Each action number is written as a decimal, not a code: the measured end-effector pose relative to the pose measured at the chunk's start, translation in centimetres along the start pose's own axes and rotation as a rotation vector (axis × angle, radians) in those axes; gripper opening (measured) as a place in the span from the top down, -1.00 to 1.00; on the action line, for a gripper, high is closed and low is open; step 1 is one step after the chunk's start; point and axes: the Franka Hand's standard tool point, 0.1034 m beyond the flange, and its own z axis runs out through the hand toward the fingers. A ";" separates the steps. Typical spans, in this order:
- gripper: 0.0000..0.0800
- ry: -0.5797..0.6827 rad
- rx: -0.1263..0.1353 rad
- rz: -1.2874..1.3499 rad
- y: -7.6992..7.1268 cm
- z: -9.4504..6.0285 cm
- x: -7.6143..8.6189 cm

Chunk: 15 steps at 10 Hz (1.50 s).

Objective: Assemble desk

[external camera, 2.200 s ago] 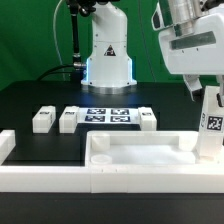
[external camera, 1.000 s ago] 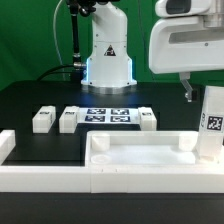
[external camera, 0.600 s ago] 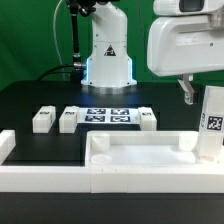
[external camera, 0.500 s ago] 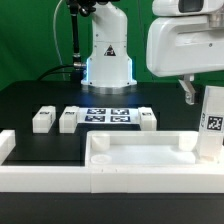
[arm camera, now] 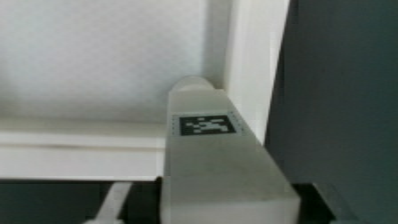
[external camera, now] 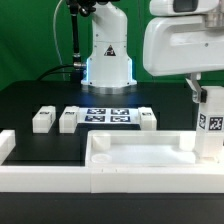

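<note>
The white rimmed tabletop panel (external camera: 140,150) lies at the front. One white block leg (external camera: 210,125) stands upright at its corner on the exterior view's right, tag facing the camera. My gripper (external camera: 203,95) comes down from above and is shut on the top of this leg. In the wrist view the leg (arm camera: 217,160) with its tag runs from between my jaws (arm camera: 217,215) down into the panel's corner (arm camera: 222,75). Three more legs lie on the black table: two on the exterior view's left (external camera: 42,120) (external camera: 68,118), one further right (external camera: 147,118).
The marker board (external camera: 108,116) lies between the loose legs. Low white border rails (external camera: 40,165) run along the front and the exterior view's left. The robot base (external camera: 108,55) stands behind the marker board.
My hand has shifted slightly. The upright leg has turned slightly, its tag now showing wider. The other parts have not moved.
</note>
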 end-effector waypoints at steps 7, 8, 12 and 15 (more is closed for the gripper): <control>0.26 0.021 0.055 0.685 0.2 0.1 0.1; 0.26 0.019 0.056 0.750 0.2 0.2 0.1; 0.26 -0.001 0.149 1.228 0.2 0.4 -0.3; 0.26 -0.020 0.203 1.484 -0.3 0.7 -0.4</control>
